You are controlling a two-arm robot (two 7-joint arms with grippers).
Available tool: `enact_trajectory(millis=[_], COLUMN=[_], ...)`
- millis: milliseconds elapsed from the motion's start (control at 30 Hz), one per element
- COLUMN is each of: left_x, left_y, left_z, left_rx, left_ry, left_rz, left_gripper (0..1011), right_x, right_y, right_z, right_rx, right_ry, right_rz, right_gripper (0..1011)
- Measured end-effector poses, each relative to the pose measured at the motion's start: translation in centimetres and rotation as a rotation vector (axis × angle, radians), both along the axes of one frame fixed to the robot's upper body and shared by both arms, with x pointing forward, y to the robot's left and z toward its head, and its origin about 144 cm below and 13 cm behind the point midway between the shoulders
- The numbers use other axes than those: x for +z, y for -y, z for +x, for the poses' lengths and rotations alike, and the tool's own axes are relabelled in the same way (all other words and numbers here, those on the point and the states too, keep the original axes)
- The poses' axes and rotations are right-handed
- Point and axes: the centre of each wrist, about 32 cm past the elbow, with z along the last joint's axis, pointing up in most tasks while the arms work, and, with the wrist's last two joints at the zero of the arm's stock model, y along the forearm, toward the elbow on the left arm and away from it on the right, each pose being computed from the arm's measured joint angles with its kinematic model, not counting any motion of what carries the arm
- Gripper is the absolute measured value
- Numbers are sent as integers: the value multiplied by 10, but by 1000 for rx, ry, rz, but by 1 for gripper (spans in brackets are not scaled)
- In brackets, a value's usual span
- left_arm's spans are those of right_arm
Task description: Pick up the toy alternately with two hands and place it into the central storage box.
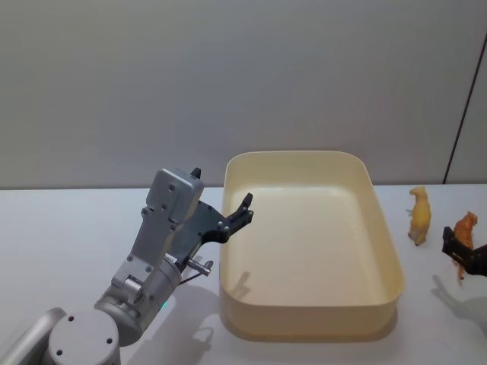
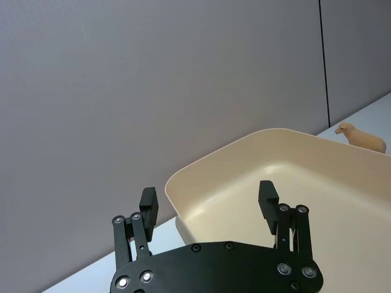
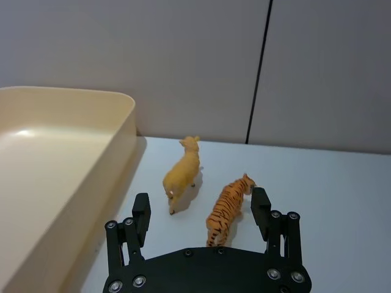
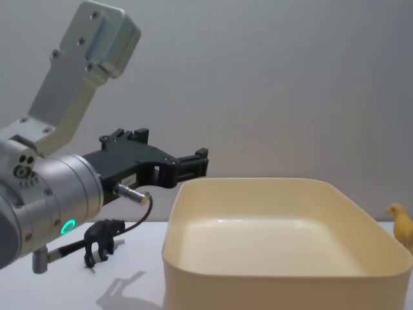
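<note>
Jaws of right gripper (image 3: 200, 204) spread wide, holding nothing; tiger toy (image 3: 227, 210) lies between them, long axis pointing fwd, away from wrist. Yellow toy (image 3: 182, 174) just beside it, twd storage box (image 3: 122, 122). Left gripper (image 2: 208, 196) spread too, empty, over box's left rim. Box empty. R arm clearly nearer.

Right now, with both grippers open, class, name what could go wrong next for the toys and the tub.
1. The right gripper points at the tiger, with the yellow toy close beside it; closing might clip or topple that one too.
2. The left gripper hangs open by the rim of the tub; a low sweep could hit the rim and shove it.
3. The black toy stands beneath the left arm and may be knocked over.
</note>
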Motion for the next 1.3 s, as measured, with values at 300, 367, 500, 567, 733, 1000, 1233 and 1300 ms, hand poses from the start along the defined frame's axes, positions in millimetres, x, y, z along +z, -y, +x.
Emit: enact_trajectory(millis=[300, 367, 500, 567, 733, 1000, 1233, 1300], left_x=[0, 0, 0, 0, 0, 0, 0, 0], left_y=[0, 0, 0, 0, 0, 0, 0, 0], left_z=[0, 0, 0, 0, 0, 0, 0, 0], left_rx=[0, 0, 0, 0, 0, 0, 0, 0], left_ry=[0, 0, 0, 0, 0, 0, 0, 0], left_rz=[0, 0, 0, 0, 0, 0, 0, 0], left_gripper=[1002, 1001, 1002, 1002, 1002, 1001, 1002, 1002], right_x=[-9, -12, -15, -17, -23, -27, -29, -30], right_y=[0, -1, -2, -4, -9, -14, -17, -18], right_z=[18, 23, 31, 36, 47, 59, 65, 66], right_rx=[-72, -86, -102, -106, -112, -112, -111, -110], right_ry=[-73, -84, -99, -106, -121, -133, -139, -140], right_rz=[3, 0, -7, -10, -26, -43, -51, -53], right_gripper=[1001, 1001, 1001, 1001, 1001, 1001, 861, 810])
